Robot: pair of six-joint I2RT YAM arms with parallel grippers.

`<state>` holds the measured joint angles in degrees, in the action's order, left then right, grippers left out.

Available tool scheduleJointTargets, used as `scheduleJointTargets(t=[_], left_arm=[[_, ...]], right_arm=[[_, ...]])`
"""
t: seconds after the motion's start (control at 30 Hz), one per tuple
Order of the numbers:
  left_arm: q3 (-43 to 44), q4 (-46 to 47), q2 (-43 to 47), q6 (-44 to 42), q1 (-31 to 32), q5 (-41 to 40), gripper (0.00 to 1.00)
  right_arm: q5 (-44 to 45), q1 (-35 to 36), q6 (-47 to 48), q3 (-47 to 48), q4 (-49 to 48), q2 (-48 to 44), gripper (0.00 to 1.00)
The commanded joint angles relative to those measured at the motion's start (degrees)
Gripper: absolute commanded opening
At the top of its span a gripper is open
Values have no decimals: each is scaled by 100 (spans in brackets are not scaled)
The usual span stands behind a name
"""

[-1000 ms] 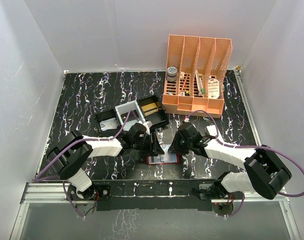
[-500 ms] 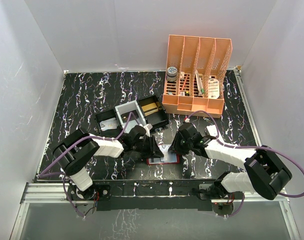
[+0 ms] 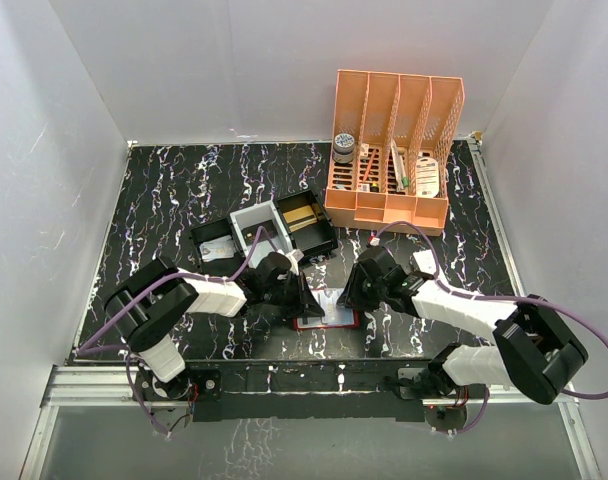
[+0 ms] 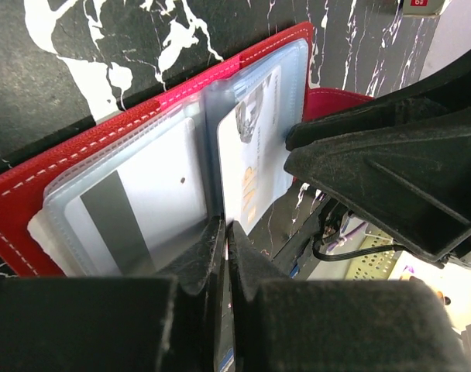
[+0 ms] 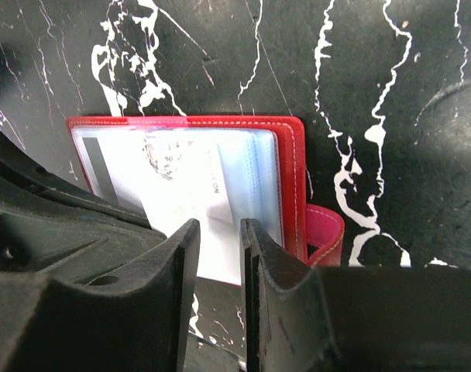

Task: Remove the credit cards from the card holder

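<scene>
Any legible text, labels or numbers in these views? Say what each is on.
Nothing reads clearly enough to quote.
Pale card in the red card holder: sideways print, too blurred.
Red label at the left wrist view's top edge: too small.
Items in the orange rack: labels too small.

Near the front edge of the tabletop [image 3: 164, 200], midway between the two arms: the card holder [image 3: 327, 321], spread flat.
In the page nearer the left tool [image 4: 224, 236], one credit card [image 4: 135, 209]; in the page nearer the right tool [image 5: 220, 248], a second credit card [image 4: 255, 155]. Left tool at the holder's left side, right tool at its right side, tips over it from opposite sides. Behind the holder, the compartmented tray [image 3: 274, 228]; just right of that and farther back, the upright rack [image 3: 394, 205], small items in its slots.
</scene>
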<state>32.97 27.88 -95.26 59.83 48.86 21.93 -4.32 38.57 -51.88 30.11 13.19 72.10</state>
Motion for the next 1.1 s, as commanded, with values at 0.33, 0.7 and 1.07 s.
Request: scheduleJointTargets(t=[0.33,0.7,1.07], left_arm=[[-53,-699,633,-325,-15,-184,0],[-28,-889,756,-419,-14,-166,0],[55,-814,667,-430,-17,80,3]], right_arm=[[-487,-16,274,728,35,-210,30],[-425,-16,274,507,-236,422,30],[-225,-12,273,542,22,357,24]])
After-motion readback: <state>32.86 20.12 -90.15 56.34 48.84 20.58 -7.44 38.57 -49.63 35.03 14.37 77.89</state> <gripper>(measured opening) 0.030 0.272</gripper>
